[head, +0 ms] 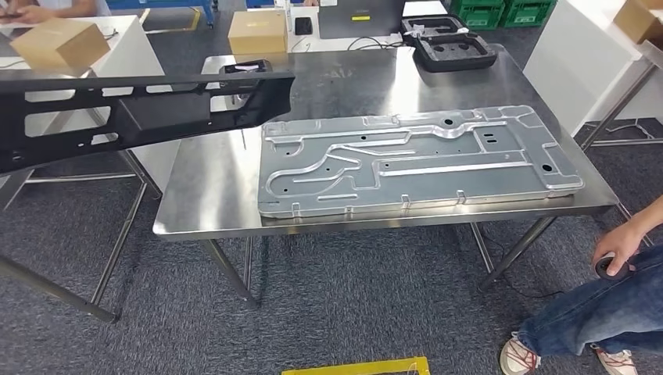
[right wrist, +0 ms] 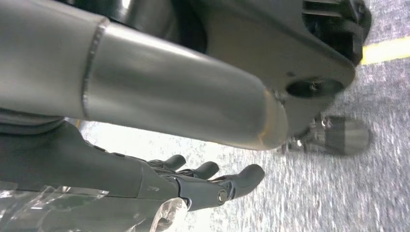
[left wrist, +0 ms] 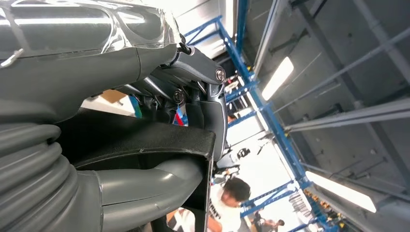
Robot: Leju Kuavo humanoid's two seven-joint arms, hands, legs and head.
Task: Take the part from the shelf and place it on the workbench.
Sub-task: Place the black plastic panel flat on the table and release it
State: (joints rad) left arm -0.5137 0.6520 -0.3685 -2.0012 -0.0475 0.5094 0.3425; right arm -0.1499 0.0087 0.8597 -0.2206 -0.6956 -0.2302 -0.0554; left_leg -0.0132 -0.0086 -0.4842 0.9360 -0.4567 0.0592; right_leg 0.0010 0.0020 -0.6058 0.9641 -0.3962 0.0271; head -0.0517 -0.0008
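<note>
Steel table stands ahead, carrying a large stamped aluminium panel. The long black part, full of cut-outs, hangs in the air with its end just over the table's left edge. The left hand grips it, thumb underneath. The right hand holds nothing, fingers loosely spread above the carpet.

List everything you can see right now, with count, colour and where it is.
Black part: one, black, held in the air over the workbench's left edge.
Workbench: one, steel, centre.
Metal panel: one, silver, flat on the workbench.
Foam trays: two, black, far right corner of the workbench.
Cardboard boxes: three, tan, on tables behind.
Crates: two, green, far floor.
Person: one, blue jeans, seated at right.
Left hand: one, grey, grips the black part.
Right hand: one, dark fingers spread, above the floor.
</note>
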